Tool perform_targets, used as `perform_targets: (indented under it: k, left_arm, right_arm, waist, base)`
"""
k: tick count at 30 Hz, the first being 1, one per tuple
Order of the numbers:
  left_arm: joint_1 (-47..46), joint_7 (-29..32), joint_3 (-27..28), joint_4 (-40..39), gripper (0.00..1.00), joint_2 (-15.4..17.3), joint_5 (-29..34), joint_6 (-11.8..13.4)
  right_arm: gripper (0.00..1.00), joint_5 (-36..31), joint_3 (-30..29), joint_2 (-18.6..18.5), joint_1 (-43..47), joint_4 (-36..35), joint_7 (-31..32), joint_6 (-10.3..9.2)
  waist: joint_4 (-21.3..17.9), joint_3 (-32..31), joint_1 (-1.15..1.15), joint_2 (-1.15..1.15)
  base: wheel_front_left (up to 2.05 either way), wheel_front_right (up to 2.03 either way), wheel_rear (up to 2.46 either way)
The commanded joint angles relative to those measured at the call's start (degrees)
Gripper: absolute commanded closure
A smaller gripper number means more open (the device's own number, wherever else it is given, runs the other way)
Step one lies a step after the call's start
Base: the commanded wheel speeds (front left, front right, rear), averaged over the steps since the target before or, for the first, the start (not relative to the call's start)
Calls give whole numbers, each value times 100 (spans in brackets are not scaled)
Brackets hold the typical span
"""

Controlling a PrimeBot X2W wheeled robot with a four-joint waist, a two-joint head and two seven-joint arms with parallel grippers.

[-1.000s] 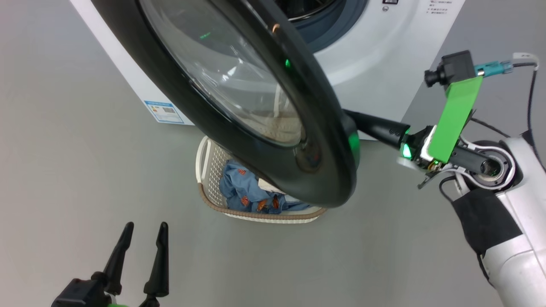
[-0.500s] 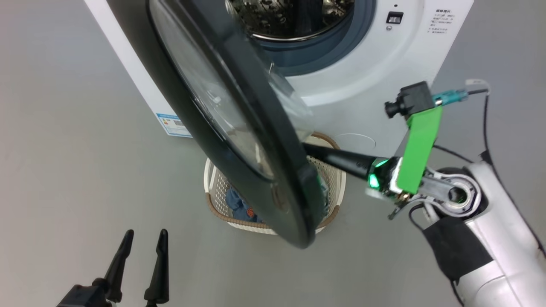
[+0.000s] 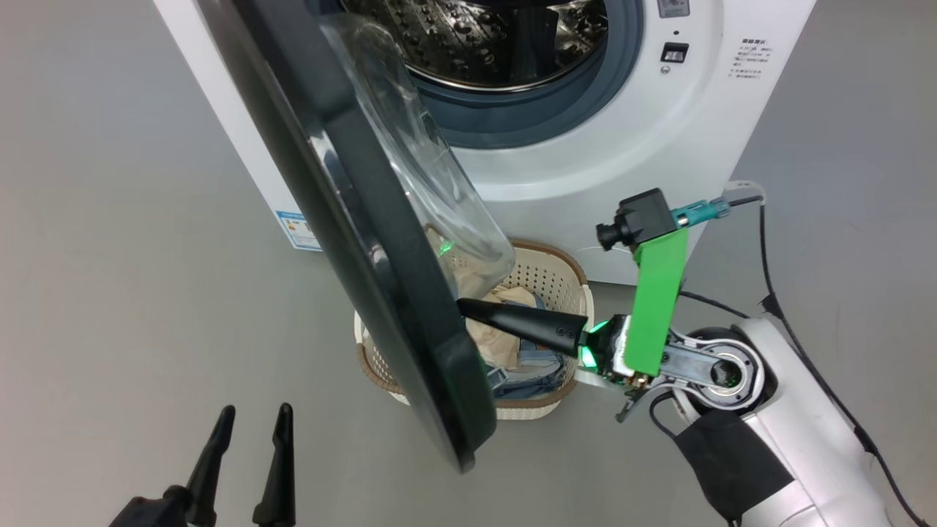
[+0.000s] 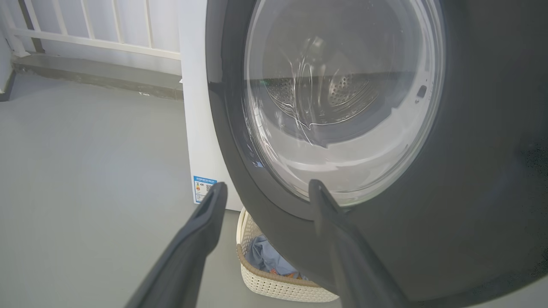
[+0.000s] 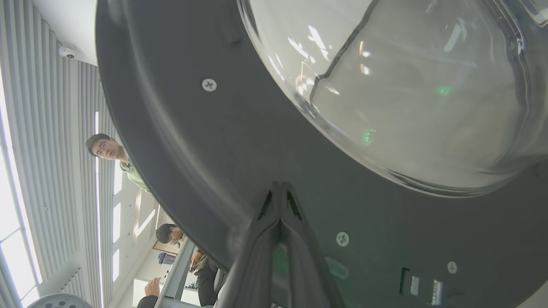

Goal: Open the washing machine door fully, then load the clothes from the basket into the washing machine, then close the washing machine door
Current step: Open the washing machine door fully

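Washing machine door (image 3: 410, 322) is partly open; the right gripper (image 3: 468, 307), fingers closed, rests against its inner side. Clothes (image 3: 501, 342) wait in the basket (image 3: 527, 410); left gripper (image 3: 255, 410) hangs spread, empty.

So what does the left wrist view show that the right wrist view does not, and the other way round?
Left wrist view: the open left gripper, the basket holding the clothes, the blue label on the washing machine. Right wrist view: the shut right gripper, tips at the inner face of the washing machine door, screws, people behind. Shared: that door and its glass window.
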Motion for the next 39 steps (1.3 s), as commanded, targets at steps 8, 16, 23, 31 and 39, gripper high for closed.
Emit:
perform_targets:
  k: [8,16,23,31,39]
  left_arm:
    - [-30,-37,54,-69,0,30,-139,-9]
    - [29,-37,-35,-48,0,30,-213,-9]
    - [41,-37,-46,-42,0,29,-219,-9]
    - [100,-37,-2,-38,0,29,-180,-9]
    - [175,-37,99,-42,0,29,-157,-9]
  right_arm:
    - [100,71,410,322,198,-28,-147,17]
    - [100,197,663,367,228,111,-408,17]
    - [100,414,917,371,230,199,-740,17]
    - [100,554,1023,372,236,324,-1048,17]
    - [100,393,711,362,270,229,-1135,17]
  waist:
    - [72,-183,0,0]
    - [134,-310,0,0]
    - [176,-368,0,0]
    - [91,-510,0,0]
    - [-79,-633,0,0]
  base:
    - [0,0,0]
    - [0,0,0]
    - [0,0,0]
    - [0,0,0]
    - [0,0,0]
